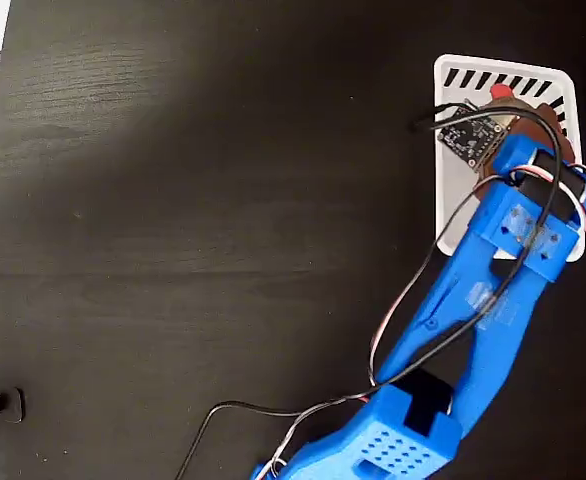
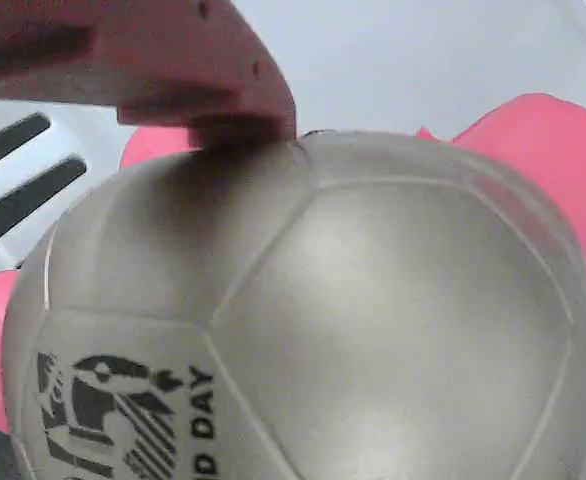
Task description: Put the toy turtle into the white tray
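Fixed view: a bare dark bench (image 1: 173,250) stretches left of the white tray (image 1: 451,200), where the blue arm (image 1: 493,300) leans over so the claw (image 1: 513,105) hangs above the tray floor, likely ready for a drop. Only a red scrap of the turtle (image 1: 501,94) peeks out here. The wrist view fills with the turtle's tan shell and printed label (image 2: 123,410), one brown finger (image 2: 213,90) pressing its top, white tray beneath. Whether the claw is clenched cannot be told.
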Robot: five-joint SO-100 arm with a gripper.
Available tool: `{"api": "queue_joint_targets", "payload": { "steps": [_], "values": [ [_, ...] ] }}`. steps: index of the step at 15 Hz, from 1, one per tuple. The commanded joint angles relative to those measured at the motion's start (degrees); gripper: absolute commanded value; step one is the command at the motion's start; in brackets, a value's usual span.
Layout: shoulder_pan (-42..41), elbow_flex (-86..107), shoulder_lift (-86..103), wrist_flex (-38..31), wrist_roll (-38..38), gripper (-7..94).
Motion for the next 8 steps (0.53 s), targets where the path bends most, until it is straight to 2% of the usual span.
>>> {"api": "queue_joint_targets", "payload": {
  "steps": [1, 8],
  "values": [
    [0.5, 0.0, 3.1, 0.5, 0.2, 56],
    [0.4, 0.3, 3.9, 0.5, 0.1, 56]
  ]
}}
